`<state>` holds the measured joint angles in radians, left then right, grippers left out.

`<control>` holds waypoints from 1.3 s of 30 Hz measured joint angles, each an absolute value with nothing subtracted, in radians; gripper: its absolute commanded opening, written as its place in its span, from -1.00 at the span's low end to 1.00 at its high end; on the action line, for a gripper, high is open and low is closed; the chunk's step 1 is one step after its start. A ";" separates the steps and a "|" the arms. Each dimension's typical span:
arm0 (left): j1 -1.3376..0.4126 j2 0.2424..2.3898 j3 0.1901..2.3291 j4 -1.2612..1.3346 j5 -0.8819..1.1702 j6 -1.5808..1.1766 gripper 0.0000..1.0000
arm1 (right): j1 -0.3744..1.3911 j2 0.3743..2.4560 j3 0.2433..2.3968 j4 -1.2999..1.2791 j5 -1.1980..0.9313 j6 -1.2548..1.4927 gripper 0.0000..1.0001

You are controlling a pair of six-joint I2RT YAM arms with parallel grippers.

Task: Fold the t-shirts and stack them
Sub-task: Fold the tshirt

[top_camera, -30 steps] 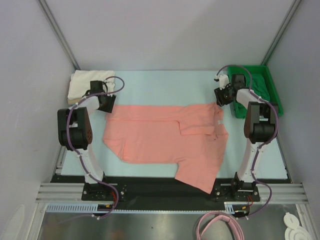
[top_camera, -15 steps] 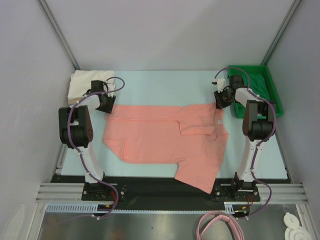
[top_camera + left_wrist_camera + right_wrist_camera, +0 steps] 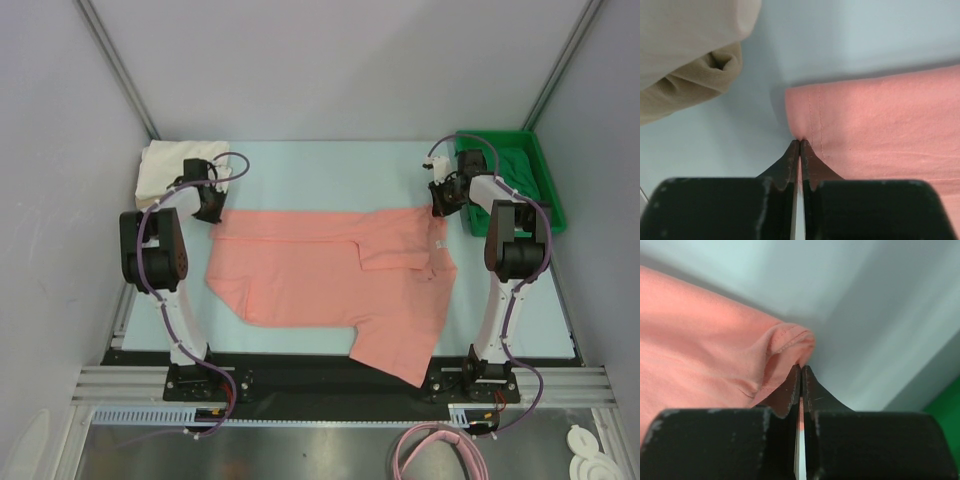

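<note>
A salmon-pink t-shirt (image 3: 320, 270) lies spread lengthwise across the pale table, one sleeve reaching toward the near edge. My left gripper (image 3: 212, 212) sits at the shirt's far left corner. In the left wrist view its jaws (image 3: 799, 143) are shut on the stitched hem corner of the pink cloth (image 3: 880, 125). At the far right corner is my right gripper (image 3: 438, 207); in the right wrist view it (image 3: 801, 367) is shut on a bunched edge of the same shirt (image 3: 700, 340). Pink cloth shows between both pairs of fingers.
A folded white t-shirt (image 3: 175, 165) on a tan one (image 3: 695, 82) lies at the far left corner, just behind my left gripper. A bright green tray (image 3: 553, 205) holding a dark green t-shirt (image 3: 520, 175) stands at the far right, beside my right arm.
Both grippers have gone from open to shut on the far corners of the pink shirt. The arms settled slightly lower and closer to the cloth; the shirt itself has not shifted.
</note>
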<state>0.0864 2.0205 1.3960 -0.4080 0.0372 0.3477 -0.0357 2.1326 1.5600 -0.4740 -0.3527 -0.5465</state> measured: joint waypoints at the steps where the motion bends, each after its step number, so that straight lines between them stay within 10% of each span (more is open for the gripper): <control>1: 0.086 2.024 1.400 -0.408 0.038 0.347 -0.99 | -0.035 2.133 1.560 -0.474 -0.353 -0.546 -1.00; 32: 0.068 2.195 1.690 -0.511 0.056 0.328 -0.99 | -0.033 2.288 1.807 -0.519 -0.346 -0.522 -1.00; 34: 0.062 2.195 1.692 -0.508 0.055 0.322 -0.77 | -0.033 2.288 1.807 -0.519 -0.346 -0.521 -0.96; 35: 0.059 2.195 1.692 -0.507 0.055 0.320 -0.35 | -0.033 2.288 1.807 -0.519 -0.345 -0.518 -0.59; 39: 0.036 2.151 1.636 -0.480 0.049 0.316 -0.04 | -0.033 2.275 1.780 -0.490 -0.342 -0.507 -0.10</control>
<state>0.0360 2.1509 1.6356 -0.4797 0.0486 0.3157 -0.0326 2.2749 1.7798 -0.4900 -0.3424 -0.5072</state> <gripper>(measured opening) 0.408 0.376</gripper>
